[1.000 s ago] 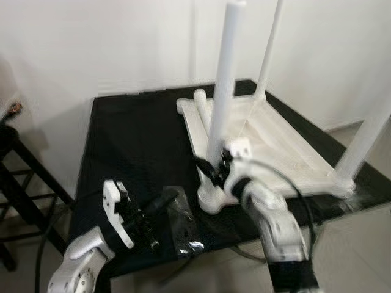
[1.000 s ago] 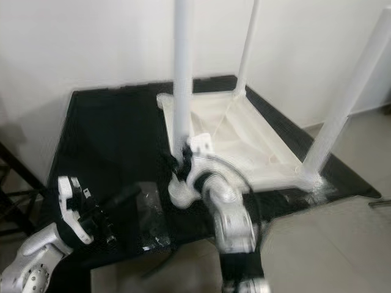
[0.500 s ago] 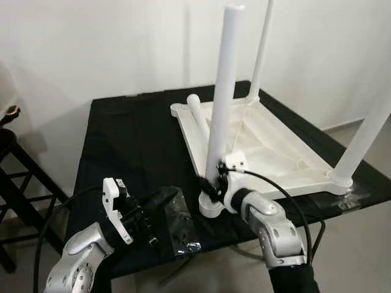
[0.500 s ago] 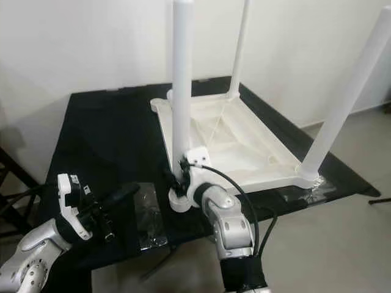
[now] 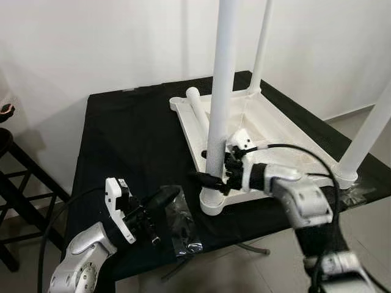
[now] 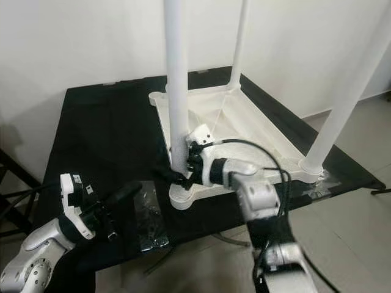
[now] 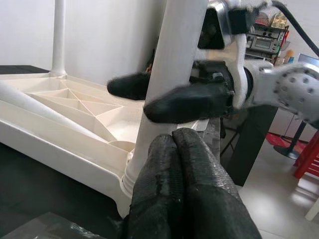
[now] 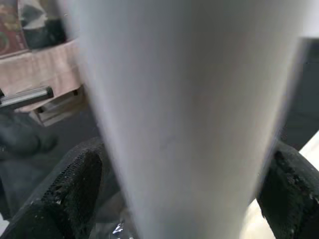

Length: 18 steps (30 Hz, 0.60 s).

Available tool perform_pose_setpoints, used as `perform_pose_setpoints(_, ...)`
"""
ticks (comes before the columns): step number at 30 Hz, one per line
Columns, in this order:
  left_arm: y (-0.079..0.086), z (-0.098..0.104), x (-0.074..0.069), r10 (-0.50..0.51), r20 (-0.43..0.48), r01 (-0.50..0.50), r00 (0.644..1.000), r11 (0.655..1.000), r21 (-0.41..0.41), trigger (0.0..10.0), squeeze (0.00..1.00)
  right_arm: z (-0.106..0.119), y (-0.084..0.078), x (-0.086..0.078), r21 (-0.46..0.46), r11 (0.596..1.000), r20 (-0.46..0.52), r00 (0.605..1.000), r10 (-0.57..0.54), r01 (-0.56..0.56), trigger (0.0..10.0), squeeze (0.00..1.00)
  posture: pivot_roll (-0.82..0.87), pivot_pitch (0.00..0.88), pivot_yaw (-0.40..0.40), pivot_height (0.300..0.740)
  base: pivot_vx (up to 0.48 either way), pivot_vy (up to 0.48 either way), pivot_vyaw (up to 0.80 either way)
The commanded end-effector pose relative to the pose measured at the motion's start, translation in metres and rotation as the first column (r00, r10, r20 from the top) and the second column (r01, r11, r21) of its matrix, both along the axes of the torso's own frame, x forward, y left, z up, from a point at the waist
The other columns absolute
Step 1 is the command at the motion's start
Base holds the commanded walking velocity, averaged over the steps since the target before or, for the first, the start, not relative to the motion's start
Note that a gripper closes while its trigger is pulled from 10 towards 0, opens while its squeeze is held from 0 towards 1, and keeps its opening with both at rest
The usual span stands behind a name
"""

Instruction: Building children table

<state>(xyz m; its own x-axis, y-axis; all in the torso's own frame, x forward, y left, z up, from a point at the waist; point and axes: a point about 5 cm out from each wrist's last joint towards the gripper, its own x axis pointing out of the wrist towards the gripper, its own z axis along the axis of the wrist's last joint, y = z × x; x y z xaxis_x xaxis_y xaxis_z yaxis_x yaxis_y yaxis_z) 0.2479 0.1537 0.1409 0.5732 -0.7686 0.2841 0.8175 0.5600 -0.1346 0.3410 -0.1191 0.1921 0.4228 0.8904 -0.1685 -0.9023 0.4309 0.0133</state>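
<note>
The right gripper is straddling the upright white plastic leg, apparently turning round it to screw it into the upturned white tabletop on the black surface, while the left gripper, fingers pressed together, is resting nearby.

— What's around me?
— A plain white wall straight ahead, evenly lit, soft shadows low down.
— And below?
— A black worktable against it, pale tiled floor to my right, a dark stool at my left.
</note>
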Motion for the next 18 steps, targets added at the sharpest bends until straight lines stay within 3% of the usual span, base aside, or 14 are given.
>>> perform_pose_setpoints(1, 0.001, -0.002, 0.0, 0.012, -0.006, -0.012, 1.0, 1.0, -0.003, 10.0, 0.0, 0.0, 0.002, 0.003, 0.018, 0.999, -0.004, 0.999, 0.038, -0.038, 10.0, 0.0, 0.02, 0.0, 0.006, 0.74, 0.0, 0.0, 0.0)
perform_pose_setpoints(4, 0.001, -0.002, 0.0, 0.012, -0.006, -0.012, 1.0, 1.0, -0.003, 10.0, 0.0, 0.001, 0.002, 0.005, 0.024, 0.999, -0.007, 0.999, 0.047, -0.047, 10.0, 0.0, 0.02, 0.0, 0.006, 0.74, 0.0, 0.0, 0.0)
perform_pose_setpoints(5, 0.001, -0.002, 0.0, 0.012, -0.006, -0.012, 1.0, 1.0, -0.002, 10.0, 0.0, 0.002, 0.001, 0.008, 0.032, 0.997, -0.011, 0.998, 0.066, -0.065, 7.9, 0.0, 0.02, 0.0, 0.007, 0.74, 0.0, 0.0, 0.0)
perform_pose_setpoints(6, 0.001, -0.003, 0.0, 0.012, -0.007, -0.012, 1.0, 1.0, 0.0, 10.0, 0.0, 0.003, 0.0, 0.011, 0.033, 0.996, -0.012, 0.996, 0.084, -0.083, 0.0, 0.0, 0.02, 0.0, 0.007, 0.74, 0.0, 0.0, 0.0)
perform_pose_setpoints(18, 0.0, -0.002, -0.001, 0.012, -0.007, -0.012, 1.0, 1.0, -0.001, 10.0, 0.0, -0.001, -0.014, 0.012, 0.013, 0.987, -0.041, 0.986, 0.162, -0.162, 0.0, 0.0, 0.02, 0.0, 0.008, 0.74, 0.0, 0.0, 0.0)
